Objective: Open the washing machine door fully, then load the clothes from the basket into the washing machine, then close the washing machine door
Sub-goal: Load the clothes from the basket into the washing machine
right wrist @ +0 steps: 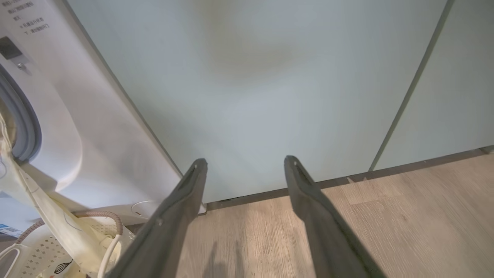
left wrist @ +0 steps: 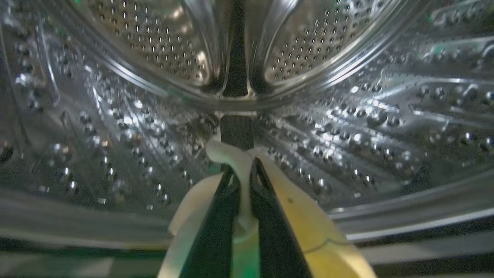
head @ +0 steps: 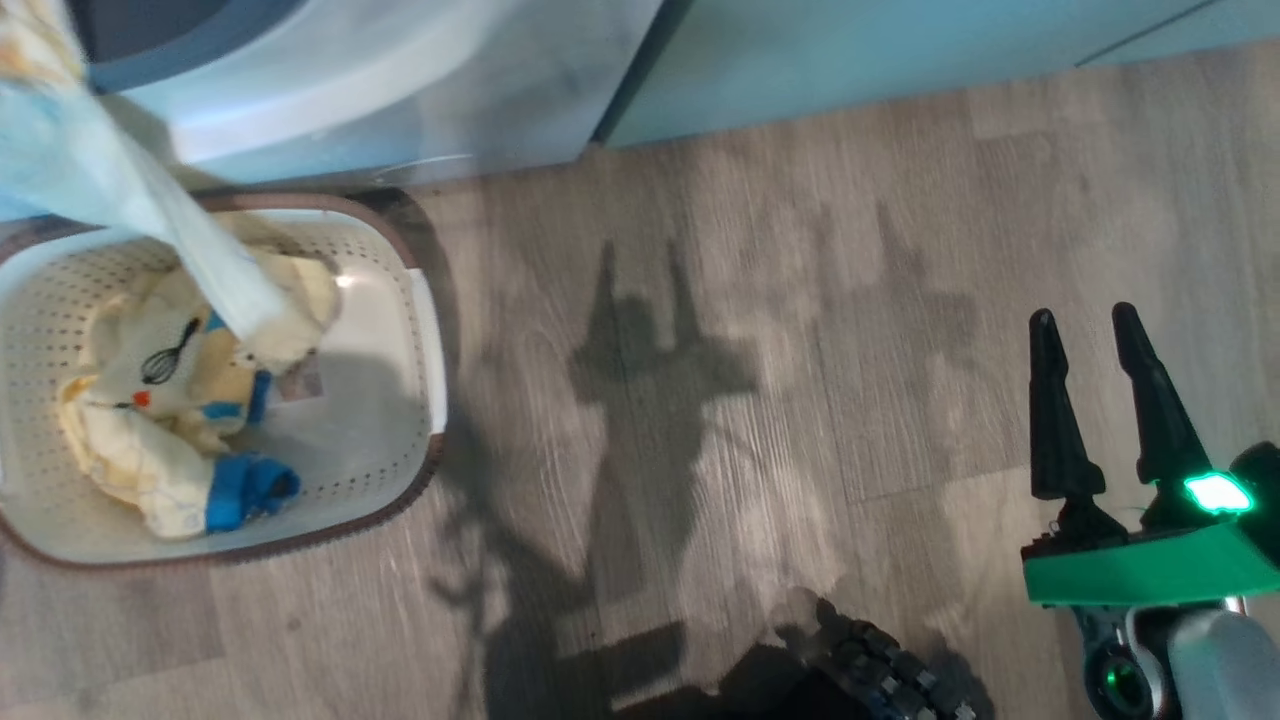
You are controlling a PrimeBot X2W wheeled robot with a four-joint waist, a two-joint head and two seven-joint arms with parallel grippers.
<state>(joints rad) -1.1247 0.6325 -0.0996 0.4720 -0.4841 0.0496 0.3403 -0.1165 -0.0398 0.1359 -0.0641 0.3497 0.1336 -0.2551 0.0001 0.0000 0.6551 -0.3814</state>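
One garment [left wrist: 305,216] sat pinched in the closed left jaws, its pale yellow cloth folded over their tips and draped down both sides. Those jaws were inside the steel drum [left wrist: 347,127] of the washing machine [head: 400,80], just above its dimpled lower wall.

In the head view the same garment ran as a long pale strip from the machine's mouth down over the far rim of the basket [head: 432,400], its lower end among the heap there. I judged that loading was under way, with this piece only half in. To do it well I would carry the jaws deeper toward the back of the drum before letting go, so that the tail cleared the basket's rim and the machine's lip. Released here, the hanging part could drag the piece back out.

The remaining clothes [head: 160,420] lay bunched at the basket's left side, cream with blue cuffs and a small black-line print. They looked soft and were probably tangled together. The basket stood on the floor [head: 800,300], right against the machine's front. The right jaws stood wide apart and empty above the bare floor, facing the pale green cabinet [right wrist: 270,96].
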